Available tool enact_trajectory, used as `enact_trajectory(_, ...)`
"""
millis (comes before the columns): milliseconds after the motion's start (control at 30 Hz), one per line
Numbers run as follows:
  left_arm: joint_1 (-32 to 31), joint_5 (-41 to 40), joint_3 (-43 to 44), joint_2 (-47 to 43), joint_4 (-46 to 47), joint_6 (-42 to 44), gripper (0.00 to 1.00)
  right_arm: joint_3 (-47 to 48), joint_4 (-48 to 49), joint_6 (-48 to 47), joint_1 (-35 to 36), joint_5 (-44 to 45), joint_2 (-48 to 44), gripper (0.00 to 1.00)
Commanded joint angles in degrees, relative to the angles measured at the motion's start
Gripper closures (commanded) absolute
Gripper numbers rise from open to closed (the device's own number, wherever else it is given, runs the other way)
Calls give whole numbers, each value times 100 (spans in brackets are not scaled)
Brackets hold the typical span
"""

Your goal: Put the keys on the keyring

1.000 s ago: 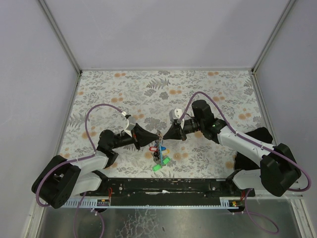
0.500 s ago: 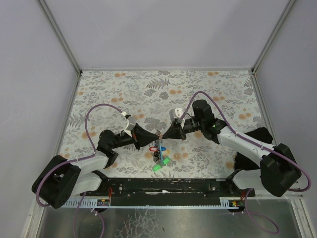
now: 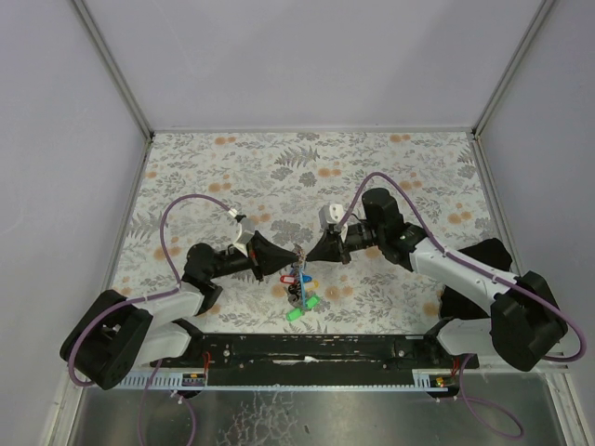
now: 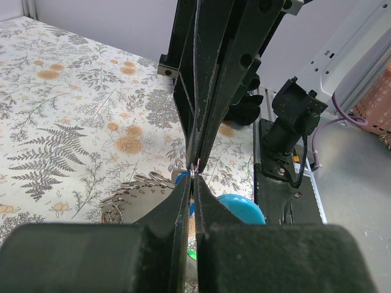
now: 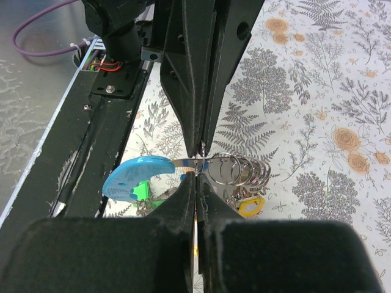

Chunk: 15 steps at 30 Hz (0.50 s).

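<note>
Top view: left claw (image 3: 294, 253) and right claw (image 3: 306, 255) meet tip to tip above the floral-print bench (image 3: 400, 167), both clenched; small metal keys with bright plastic caps (image 3: 299, 290) bunch just beneath; left wrist view: both tips pinch a thin silvery metal keyring (image 4: 135, 188); right wrist view: its light-blue curved strap (image 5: 137, 177) juts left, ring coils right.

Keys (image 3: 298, 294) (bunched together) too small to count.

The left gripper (image 3: 292, 254) and right gripper (image 3: 307, 252) meet tip to tip over the middle of the worktop (image 3: 279, 167), leaving no gap between them. The keyring (image 5: 235, 171) and keys (image 3: 299, 295) bunch just on the near side of the tips. The far worktop offers room.
</note>
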Motion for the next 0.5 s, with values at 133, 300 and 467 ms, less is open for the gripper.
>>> enact_trajectory(133,-36,-10,174,-117,579,32,100,-56,-147,-191,60,169,-283,100)
enact_trajectory(300,-34,31,192,-119,575,17,100,-21,-32,-126,56,59,-229,100)
enact_trajectory(467,-34,55,200,-104,586,3,100,-38,119,-50,60,-36,-212,100)
